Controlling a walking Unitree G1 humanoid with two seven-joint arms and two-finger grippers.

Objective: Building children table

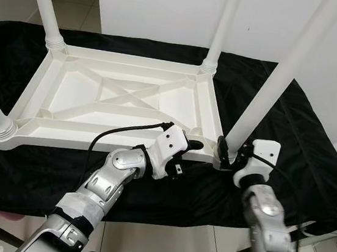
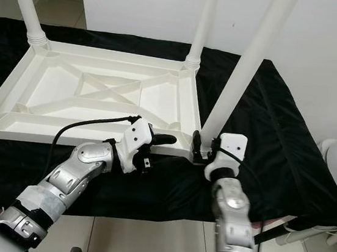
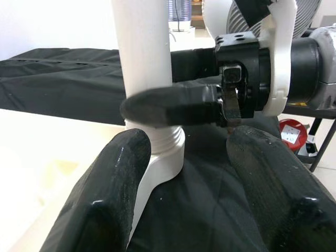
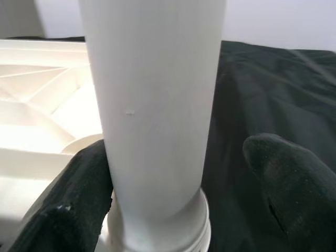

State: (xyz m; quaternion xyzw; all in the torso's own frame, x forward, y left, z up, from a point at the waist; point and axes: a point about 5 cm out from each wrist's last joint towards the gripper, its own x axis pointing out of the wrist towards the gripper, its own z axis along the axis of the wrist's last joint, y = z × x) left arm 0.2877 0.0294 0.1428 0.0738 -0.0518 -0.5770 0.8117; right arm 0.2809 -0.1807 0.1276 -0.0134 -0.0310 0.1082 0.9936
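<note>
Upturned white plastic table top on black cloth, sockets up for legs. Right gripper spread round white tube leg at near corner socket, steadying. Left gripper apart, beside same corner.

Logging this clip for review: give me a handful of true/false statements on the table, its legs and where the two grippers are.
1. The white tabletop lies upside down on a black cloth. True.
2. The right gripper is at the base of the near right leg. True.
3. Only two legs stand in the tabletop. False: four legs rise from its corners.
4. The left gripper is at the far left leg. False: it is at the near edge, beside the near right leg.
5. The left gripper's jaws are open. True.
</note>
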